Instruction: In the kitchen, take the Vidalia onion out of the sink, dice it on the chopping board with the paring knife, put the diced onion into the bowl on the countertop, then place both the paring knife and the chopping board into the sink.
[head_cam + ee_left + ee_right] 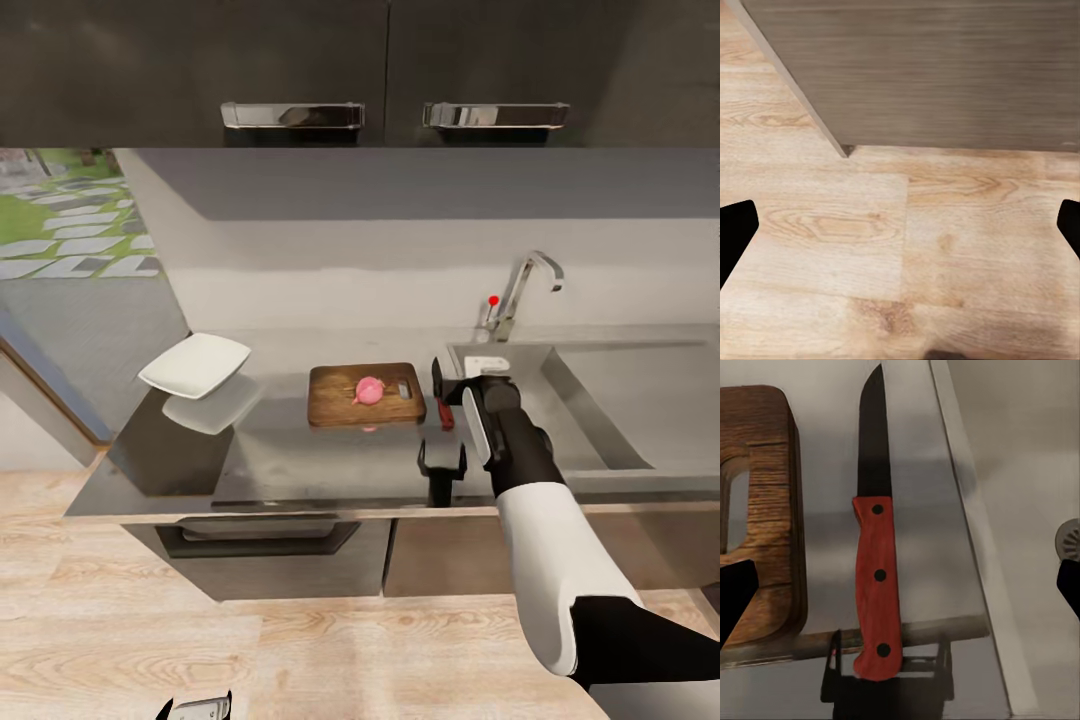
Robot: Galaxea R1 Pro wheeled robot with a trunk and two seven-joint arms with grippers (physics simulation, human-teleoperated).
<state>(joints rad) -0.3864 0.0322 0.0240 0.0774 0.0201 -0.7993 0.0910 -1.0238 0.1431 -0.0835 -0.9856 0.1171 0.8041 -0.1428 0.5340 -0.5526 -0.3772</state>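
The pinkish Vidalia onion (368, 390) rests whole on the brown chopping board (340, 398) (765, 510) on the grey countertop (300, 460). Just right of the board lies the paring knife (446, 413) (877, 585), red handle toward me and dark blade pointing at the wall. My right gripper (441, 390) (900, 592) hovers open above the knife, its fingers spread to either side of the handle without touching it. The white bowl (195, 363) sits at the counter's left end. Right of the knife is the sink (610, 400). My left gripper (195, 708) (900, 232) hangs open low over the floor.
A chrome faucet (522, 290) with a red knob stands behind the sink, and its drain (1069, 540) is visible. Dark wall cabinets (380, 70) hang overhead. A drawer front (265, 545) lies under the counter, with wooden floor (870, 247) below.
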